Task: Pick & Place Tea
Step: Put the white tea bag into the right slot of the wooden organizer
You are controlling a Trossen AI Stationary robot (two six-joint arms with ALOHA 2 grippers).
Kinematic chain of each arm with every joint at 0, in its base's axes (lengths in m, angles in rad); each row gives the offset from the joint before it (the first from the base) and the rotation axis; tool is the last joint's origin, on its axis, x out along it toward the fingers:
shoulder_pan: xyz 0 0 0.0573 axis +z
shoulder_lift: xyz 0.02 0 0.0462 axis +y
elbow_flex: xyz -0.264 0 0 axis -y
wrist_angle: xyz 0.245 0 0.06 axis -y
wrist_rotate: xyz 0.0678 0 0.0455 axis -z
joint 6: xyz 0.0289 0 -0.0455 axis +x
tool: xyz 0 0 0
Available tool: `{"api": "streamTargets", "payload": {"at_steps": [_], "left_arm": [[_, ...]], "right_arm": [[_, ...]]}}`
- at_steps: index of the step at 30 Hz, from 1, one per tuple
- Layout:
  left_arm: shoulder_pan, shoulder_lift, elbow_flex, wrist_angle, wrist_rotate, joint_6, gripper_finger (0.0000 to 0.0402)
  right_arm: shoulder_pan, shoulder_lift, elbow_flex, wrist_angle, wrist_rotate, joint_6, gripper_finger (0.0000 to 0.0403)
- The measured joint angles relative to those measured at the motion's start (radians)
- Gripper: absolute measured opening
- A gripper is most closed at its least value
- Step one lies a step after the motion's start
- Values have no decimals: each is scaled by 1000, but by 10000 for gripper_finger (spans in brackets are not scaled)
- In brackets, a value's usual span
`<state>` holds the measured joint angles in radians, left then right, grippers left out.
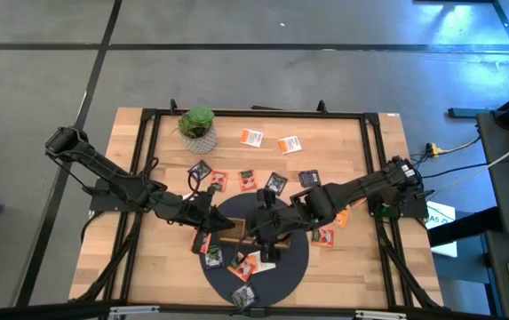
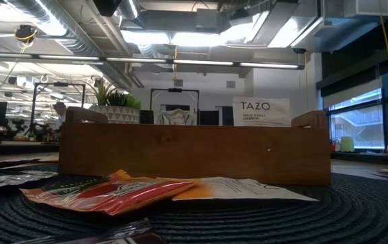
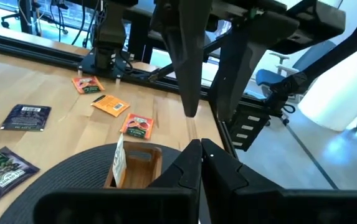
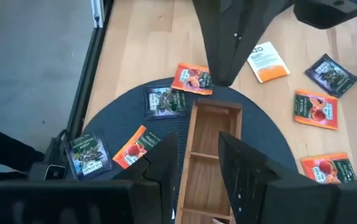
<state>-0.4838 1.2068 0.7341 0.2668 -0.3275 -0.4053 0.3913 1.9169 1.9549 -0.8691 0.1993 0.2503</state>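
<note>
Tea packets [image 1: 251,137] lie scattered flat on the worktop [image 1: 139,267] and the round dark mat [image 1: 281,271] around the wooden tray [image 4: 209,162]; one white-orange packet [image 3: 119,158] stands upright inside the tray's end slot. My left gripper [image 3: 202,163] hovers over the tray's left end, fingers pressed together, holding nothing. My right gripper [image 4: 198,163] hangs above the tray, fingers partly spread, empty. Packets look light, thin, floppy and slick; I judge pinching an edge or corner works best.

Two dark, jointed arms [image 1: 121,182], black fingers [image 4: 243,168]
</note>
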Motion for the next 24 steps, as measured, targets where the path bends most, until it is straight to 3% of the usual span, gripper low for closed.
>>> {"api": "streamTargets", "payload": {"at_steps": [6,13,18,24], "left_arm": [[0,0,0,0,0,12,6],[0,0,0,-1,0,26,6],[0,0,0,-1,0,26,7],[2,0,0,-1,-49,68,3]], "right_arm": [[25,-6,-40,12,134,4,116],[25,-68,-279,205,94,76,116],[26,-188,-488,402,76,139,116],[25,-356,-677,463,99,270,116]]}}
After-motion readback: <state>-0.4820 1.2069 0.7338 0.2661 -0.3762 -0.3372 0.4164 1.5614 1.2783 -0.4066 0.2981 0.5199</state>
